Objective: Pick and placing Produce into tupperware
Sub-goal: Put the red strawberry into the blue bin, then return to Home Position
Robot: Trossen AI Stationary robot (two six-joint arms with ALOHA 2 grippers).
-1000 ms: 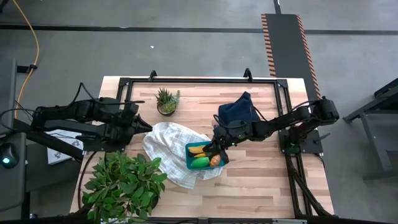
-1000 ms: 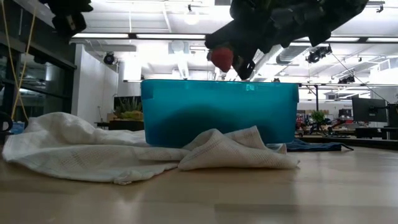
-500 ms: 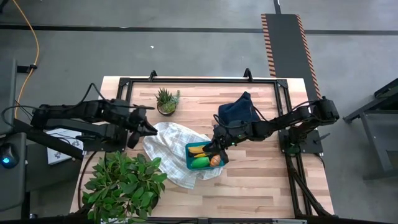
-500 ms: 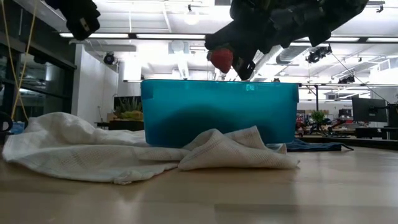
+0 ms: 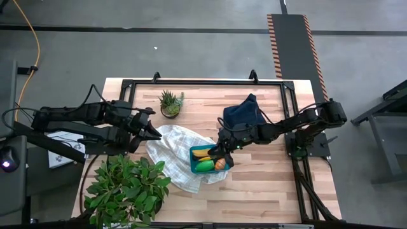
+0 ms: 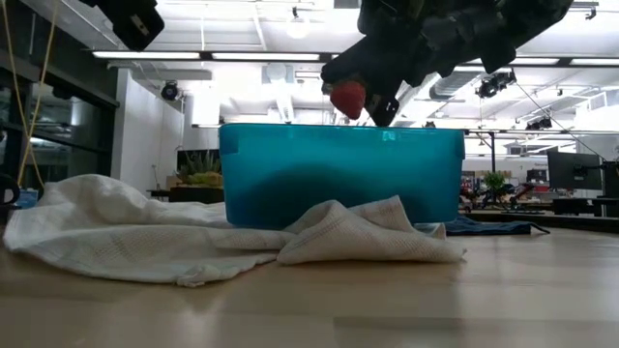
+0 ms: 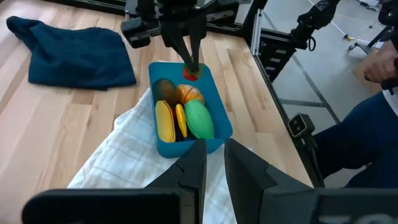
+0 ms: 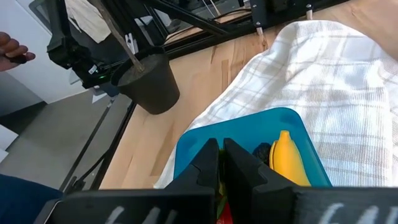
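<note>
Left gripper (image 5: pixel 154 130) now shifted rightward over the white cloth (image 5: pixel 172 149), fingers pressed together, right gripper (image 6: pixel 372 97) pinching red strawberry (image 6: pixel 347 99) above teal tupperware (image 6: pixel 338 174), frame centre.

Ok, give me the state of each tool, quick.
Left tool: shut, holding nothing, above the white cloth.
Right tool: shut on the red strawberry, just above the tupperware.

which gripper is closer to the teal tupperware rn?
Right. The right gripper hangs directly over the tupperware, shut on a red strawberry. The left gripper, shut, hovers apart, over the far edge of the white cloth.
</note>
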